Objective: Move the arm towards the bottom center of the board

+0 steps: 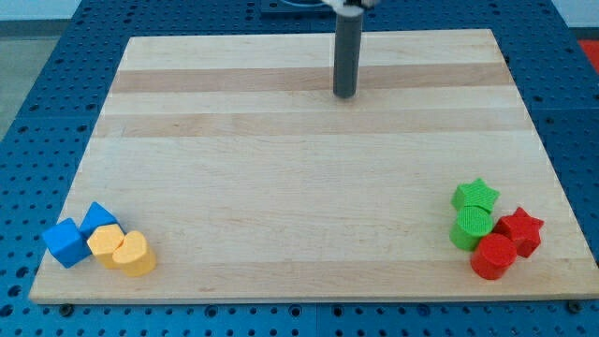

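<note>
Blue perforated table (37, 84) surrounds a pale wooden board (309, 178) on every side.

Camera view, single. Count of blocks: eight, in two clusters, both near the board's near edge.

Near left corner, four touching blocks: blue cube (65, 242) at the outer left, a second blue block (96, 217) just behind it, a yellow block (105, 243) to their right, and a yellow heart-like block (135, 254) touching that one on its right.

Near right corner, four touching blocks: green star (476, 196) farthest back, green cylinder (471, 226) directly in front of it, red star (520, 230) to the right, red cylinder (493, 256) nearest the edge.

Arm: one dark rod comes down from the top of the view, upright. My tip (345, 95) rests on the far part of the board, slightly right of centre, well apart from both clusters. No pincer on this rig, so nothing to read as apart or together.

Near centre of the board lies between the two clusters; the tip is well short of it, with only bare wood along the straight line from tip to that spot.
</note>
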Controlling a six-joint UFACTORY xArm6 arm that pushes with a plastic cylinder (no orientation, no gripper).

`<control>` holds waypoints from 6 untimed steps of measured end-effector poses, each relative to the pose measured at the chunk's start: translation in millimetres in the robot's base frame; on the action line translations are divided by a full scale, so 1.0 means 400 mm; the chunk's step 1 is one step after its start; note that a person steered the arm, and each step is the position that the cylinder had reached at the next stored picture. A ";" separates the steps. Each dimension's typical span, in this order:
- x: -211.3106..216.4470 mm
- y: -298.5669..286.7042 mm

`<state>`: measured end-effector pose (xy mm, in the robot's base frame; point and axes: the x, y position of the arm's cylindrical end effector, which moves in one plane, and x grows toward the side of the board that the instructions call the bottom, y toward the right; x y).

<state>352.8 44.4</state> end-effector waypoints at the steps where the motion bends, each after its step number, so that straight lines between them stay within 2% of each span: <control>1: 0.178 -0.076; 2: 0.269 -0.091; 4: 0.569 -0.181; 5: 0.661 -0.263; 6: 0.664 -0.297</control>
